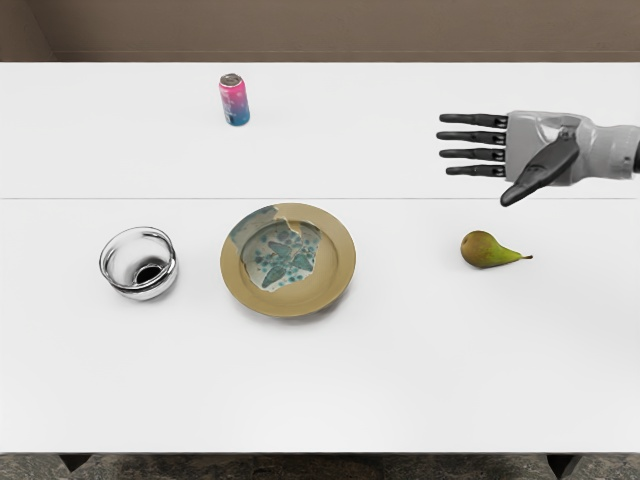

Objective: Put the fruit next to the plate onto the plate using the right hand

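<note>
1. Head view: the right hand (528, 150) hovers over the bench (400, 380), its fingers (470, 137) straight, spread and holding nothing, tips aimed at the picture's left.
2. The pear (487, 250) lies on the bench to the right of the plate (236, 285), clear of its rim, not yet on it.
3. From the fingers, the pear sits toward the near edge, almost under the thumb's side of the palm.
4. Its long axis runs left-right: fat end toward the plate, stem toward the picture's right.
5. Only the right arm shows, so it is the nearer; I judge it must drop and close across the pear's fat body.
</note>
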You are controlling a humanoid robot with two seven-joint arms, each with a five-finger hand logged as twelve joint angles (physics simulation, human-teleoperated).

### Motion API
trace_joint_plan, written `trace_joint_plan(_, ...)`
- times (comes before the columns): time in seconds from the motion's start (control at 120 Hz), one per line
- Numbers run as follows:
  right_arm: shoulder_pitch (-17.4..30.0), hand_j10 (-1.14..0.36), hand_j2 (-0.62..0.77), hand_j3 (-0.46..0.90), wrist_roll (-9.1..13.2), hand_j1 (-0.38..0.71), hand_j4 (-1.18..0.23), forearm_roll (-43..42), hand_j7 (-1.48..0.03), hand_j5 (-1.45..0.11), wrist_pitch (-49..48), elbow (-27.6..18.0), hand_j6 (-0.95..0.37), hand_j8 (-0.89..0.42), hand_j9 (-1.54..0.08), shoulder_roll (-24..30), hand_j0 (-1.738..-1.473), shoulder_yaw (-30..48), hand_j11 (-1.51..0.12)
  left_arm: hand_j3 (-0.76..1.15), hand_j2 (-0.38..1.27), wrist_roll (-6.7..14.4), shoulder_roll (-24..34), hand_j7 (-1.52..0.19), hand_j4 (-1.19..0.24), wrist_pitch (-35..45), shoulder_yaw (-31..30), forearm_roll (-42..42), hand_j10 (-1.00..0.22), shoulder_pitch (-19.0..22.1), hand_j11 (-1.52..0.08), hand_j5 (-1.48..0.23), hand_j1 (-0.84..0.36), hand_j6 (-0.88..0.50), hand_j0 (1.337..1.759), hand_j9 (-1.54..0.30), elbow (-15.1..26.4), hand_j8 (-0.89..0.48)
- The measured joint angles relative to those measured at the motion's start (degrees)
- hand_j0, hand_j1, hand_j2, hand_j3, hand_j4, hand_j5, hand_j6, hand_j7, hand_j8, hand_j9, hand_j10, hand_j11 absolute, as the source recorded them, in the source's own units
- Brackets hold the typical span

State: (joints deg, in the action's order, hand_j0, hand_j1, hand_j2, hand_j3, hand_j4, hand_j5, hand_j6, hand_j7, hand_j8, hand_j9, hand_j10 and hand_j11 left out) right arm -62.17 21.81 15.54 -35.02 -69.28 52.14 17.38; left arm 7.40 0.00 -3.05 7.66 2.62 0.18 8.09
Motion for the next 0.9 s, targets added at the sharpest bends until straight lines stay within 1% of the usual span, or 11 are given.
trace_joint_plan(0.292, 0.0, 0.0, 0.0, 0.0, -0.1, -0.35, 0.0, -0.1, 0.0, 0.0, 0.0, 0.6, 0.0, 0.0, 0.0, 0.0, -1.658, 0.1, 0.0, 0.0, 0.0, 0.0, 0.0, 0.0, 0.0, 0.0, 0.0, 0.0, 0.0, 0.0, 0.0, 0.0, 0.35, 0.0, 1.658, 0.0, 0.0, 0.0)
trace_joint_plan(0.342, 0.0, 0.0, 0.0, 0.0, -0.2, -0.35, 0.0, -1.6, 0.0, 0.0, 0.0, 1.2, 0.0, 0.0, 0.0, -0.1, -1.658, 0.2, 0.0, 0.0, 0.0, 0.0, 0.0, 0.0, 0.0, 0.0, 0.0, 0.0, 0.0, 0.0, 0.0, 0.0, 0.35, 0.0, 1.658, 0.0, 0.0, 0.0)
trace_joint_plan(0.383, 0.0, 0.0, 0.0, 0.0, -0.9, -0.35, 0.0, -5.5, 0.0, 0.0, 0.0, 1.6, 0.0, 0.0, 0.0, -0.1, -1.658, 1.4, 0.0, 0.0, 0.0, 0.0, 0.0, 0.0, 0.0, 0.0, 0.0, 0.0, 0.0, 0.0, 0.0, 0.0, 0.35, 0.0, 1.658, 0.0, 0.0, 0.0)
trace_joint_plan(0.475, 0.3, 0.0, 0.0, 0.0, -4.1, -0.35, 0.0, -16.3, 0.0, 0.0, 0.0, 2.1, 0.0, 0.0, 0.0, -0.1, -1.658, 4.5, 0.0, 0.0, 0.0, 0.0, 0.0, 0.0, 0.0, 0.0, 0.0, 0.0, 0.0, 0.0, 0.0, 0.0, 0.35, 0.0, 1.658, 0.0, 0.0, 0.0)
trace_joint_plan(0.558, 0.3, 0.0, 0.0, 0.0, -5.5, -0.35, 0.0, -24.7, 0.0, 0.0, 0.0, 2.3, 0.0, 0.0, 0.0, -0.1, -1.658, 5.8, 0.0, 0.0, 0.0, 0.0, 0.0, 0.0, 0.0, 0.0, 0.0, 0.0, 0.0, 0.0, 0.0, 0.0, 0.35, 0.0, 1.658, 0.0, 0.0, 0.0)
trace_joint_plan(0.708, 0.2, 0.0, 0.0, 0.0, -6.4, -0.35, 0.0, -37.1, 0.0, 0.0, 0.1, 1.7, 0.0, 0.0, 0.0, -0.1, -1.658, 6.5, 0.0, 0.0, 0.0, 0.0, 0.0, 0.0, 0.0, 0.0, 0.0, 0.0, 0.0, 0.0, 0.0, 0.0, 0.35, 0.0, 1.658, 0.0, 0.0, 0.0)
trace_joint_plan(0.842, 0.5, 0.0, 0.0, 0.0, -6.6, -0.35, 0.0, -44.2, 0.0, 0.0, 5.4, -1.6, 0.0, 0.0, 0.0, -0.1, -1.658, 5.9, 0.0, 0.0, 0.0, 0.0, 0.0, 0.0, 0.0, 0.0, 0.0, 0.0, 0.0, 0.0, 0.0, 0.0, 0.35, 0.0, 1.658, 0.0, 0.0, 0.0)
trace_joint_plan(0.9, 0.9, 0.0, 0.0, 0.0, -6.6, -0.35, 0.0, -46.7, 0.0, 0.0, 9.6, -3.7, 0.0, 0.0, 0.0, 0.0, -1.658, 5.1, 0.0, 0.0, 0.0, 0.0, 0.0, 0.0, 0.0, 0.0, 0.0, 0.0, 0.0, 0.0, 0.0, 0.0, 0.35, 0.0, 1.658, 0.0, 0.0, 0.0)
